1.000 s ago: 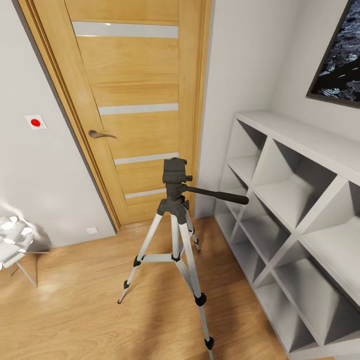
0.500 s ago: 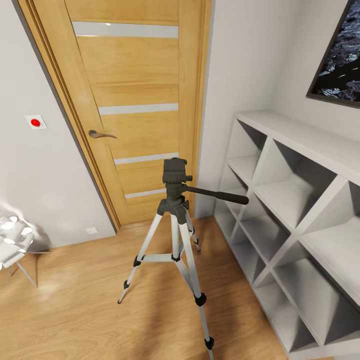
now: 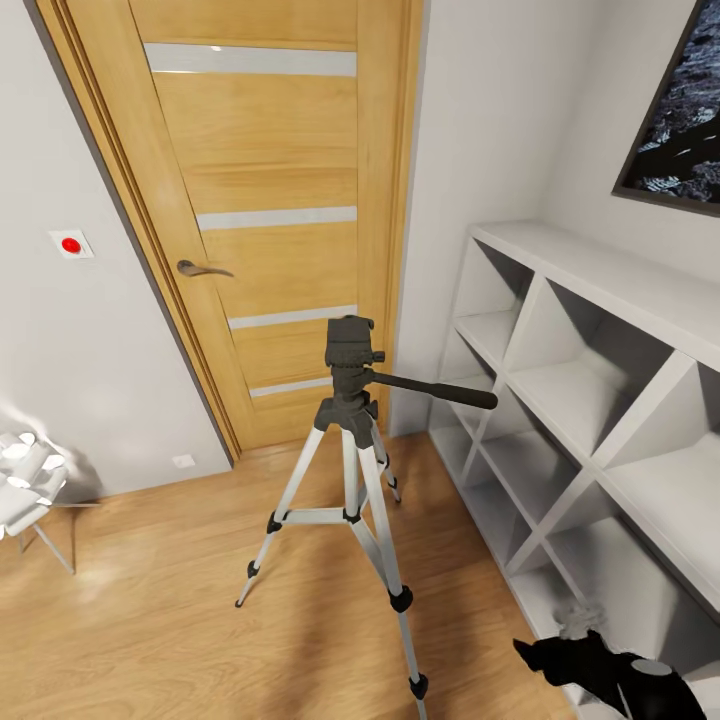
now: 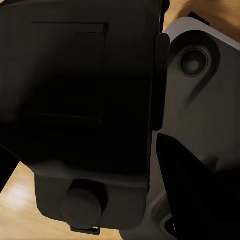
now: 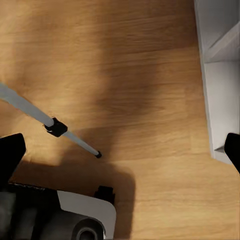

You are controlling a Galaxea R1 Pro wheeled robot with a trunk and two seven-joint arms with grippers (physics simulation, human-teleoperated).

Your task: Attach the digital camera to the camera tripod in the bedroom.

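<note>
The camera tripod [image 3: 345, 410] stands on the floor [image 3: 150, 620] by the door [image 3: 270, 150] and looks stiff but light and tippy, so I'd touch only its black head [image 3: 350, 345]; my right jaws are spread wide, my left jaws I cannot tell.

The right gripper [image 3: 560, 655] showed at the near right edge of the head view, its black fingers [image 3: 540, 652] pointing left; whether they were spread or closed could not be told.
</note>
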